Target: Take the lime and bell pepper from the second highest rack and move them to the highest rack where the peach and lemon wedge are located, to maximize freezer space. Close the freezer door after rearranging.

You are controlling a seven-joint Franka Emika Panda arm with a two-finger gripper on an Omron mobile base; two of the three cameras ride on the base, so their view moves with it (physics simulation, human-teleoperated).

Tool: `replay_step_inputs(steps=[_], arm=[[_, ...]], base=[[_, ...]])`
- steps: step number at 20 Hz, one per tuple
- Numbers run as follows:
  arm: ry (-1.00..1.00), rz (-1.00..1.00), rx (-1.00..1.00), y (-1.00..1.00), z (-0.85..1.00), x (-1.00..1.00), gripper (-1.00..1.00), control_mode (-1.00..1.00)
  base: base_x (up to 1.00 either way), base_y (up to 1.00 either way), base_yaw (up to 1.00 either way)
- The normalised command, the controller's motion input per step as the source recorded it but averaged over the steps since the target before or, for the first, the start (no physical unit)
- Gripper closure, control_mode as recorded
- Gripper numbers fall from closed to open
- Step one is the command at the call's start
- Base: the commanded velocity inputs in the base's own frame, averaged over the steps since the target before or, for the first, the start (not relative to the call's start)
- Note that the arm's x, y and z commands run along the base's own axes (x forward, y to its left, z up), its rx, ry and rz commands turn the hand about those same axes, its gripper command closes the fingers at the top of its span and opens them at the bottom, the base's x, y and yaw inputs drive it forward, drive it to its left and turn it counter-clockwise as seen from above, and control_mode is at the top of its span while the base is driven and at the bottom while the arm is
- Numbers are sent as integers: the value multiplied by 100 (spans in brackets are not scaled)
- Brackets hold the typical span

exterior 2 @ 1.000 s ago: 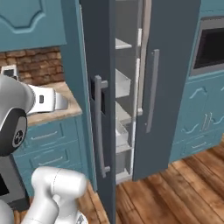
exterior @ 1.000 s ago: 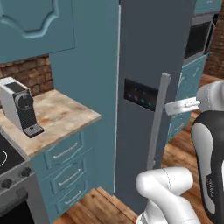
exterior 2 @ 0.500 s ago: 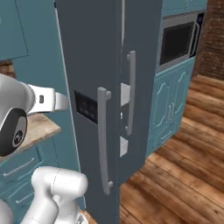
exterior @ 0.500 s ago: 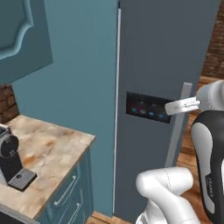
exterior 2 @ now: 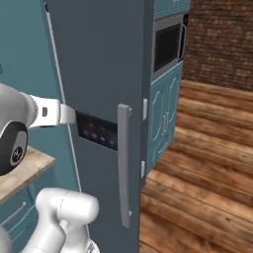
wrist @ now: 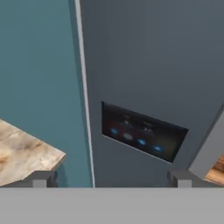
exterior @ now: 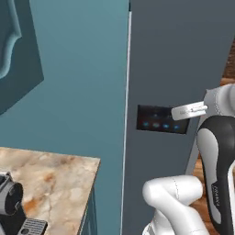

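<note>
The freezer door point(exterior 2: 104, 74) is a tall grey-blue panel right in front of me, with a dark display panel point(wrist: 142, 135) lit by small blue dots and a long grey bar handle point(exterior 2: 123, 168). My gripper point(wrist: 109, 180) is open with nothing between its fingers. It points at the door face just below the display and stands a short way off it. My white hand point(exterior: 189, 110) hovers level with the display point(exterior: 160, 120). The door hides the racks, lime, bell pepper, peach and lemon wedge.
A teal cabinet side point(exterior: 69, 92) stands left of the door. Below it lie a marble counter point(exterior: 46, 179) and a coffee machine point(exterior: 9, 202). To the right are a built-in microwave point(exterior 2: 168, 44), teal cupboards point(exterior 2: 165, 113), wooden floor point(exterior 2: 207, 163) and a brick wall point(exterior 2: 222, 39).
The whole picture has shifted, so the base has moved closer to the door and swung round. The open gap with white shelves seen a second ago is gone. The arm keeps its pose.
</note>
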Motion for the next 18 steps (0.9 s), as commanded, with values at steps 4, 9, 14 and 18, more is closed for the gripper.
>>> replay_step_inputs(steps=[4, 9, 14, 18], arm=[[0, 0, 0, 0, 0, 0, -100, 100], [0, 0, 0, 0, 0, 0, -100, 100], [0, 0, 0, 0, 0, 0, -100, 100], [0, 0, 0, 0, 0, 0, -100, 100]], base=[[40, 0, -27], [50, 1, -22], [50, 0, -13], [46, 0, -11]])
